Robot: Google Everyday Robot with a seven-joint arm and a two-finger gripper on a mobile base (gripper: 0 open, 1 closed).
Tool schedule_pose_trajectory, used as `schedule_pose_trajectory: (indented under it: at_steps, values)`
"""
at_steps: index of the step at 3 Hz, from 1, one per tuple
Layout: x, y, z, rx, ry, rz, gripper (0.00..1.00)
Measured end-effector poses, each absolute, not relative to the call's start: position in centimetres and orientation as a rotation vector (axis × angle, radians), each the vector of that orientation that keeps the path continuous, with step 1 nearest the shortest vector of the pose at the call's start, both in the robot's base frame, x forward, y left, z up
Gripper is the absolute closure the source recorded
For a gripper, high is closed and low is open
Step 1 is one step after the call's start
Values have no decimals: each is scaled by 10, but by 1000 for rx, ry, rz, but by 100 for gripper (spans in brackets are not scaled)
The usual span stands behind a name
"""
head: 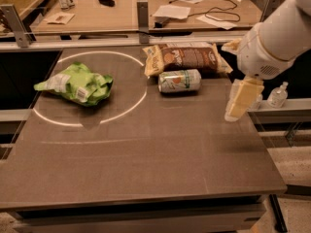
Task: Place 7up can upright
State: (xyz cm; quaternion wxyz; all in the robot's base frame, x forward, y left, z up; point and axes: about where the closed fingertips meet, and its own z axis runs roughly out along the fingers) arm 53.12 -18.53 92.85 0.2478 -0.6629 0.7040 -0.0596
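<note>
The 7up can (179,80) lies on its side on the dark table (146,159), at the back just right of centre, touching the front edge of the brown and yellow chip bag (184,57). Its silver top faces right. My gripper (239,103) hangs from the white arm (272,38) over the table's right edge, to the right of the can and a little nearer the front, apart from it. It holds nothing.
A bright green snack bag (77,85) lies at the left inside a white ring of light (90,89). A small clear bottle (278,95) stands off the table's right side. A rail (121,37) and a wooden desk (121,8) stand behind the table.
</note>
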Motion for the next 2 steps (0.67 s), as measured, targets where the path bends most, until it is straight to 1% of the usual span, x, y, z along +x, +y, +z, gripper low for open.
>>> schedule_pose_trajectory:
  at_steps: [2]
  values:
    - [573,-174,905,-1903,2029,-191,0]
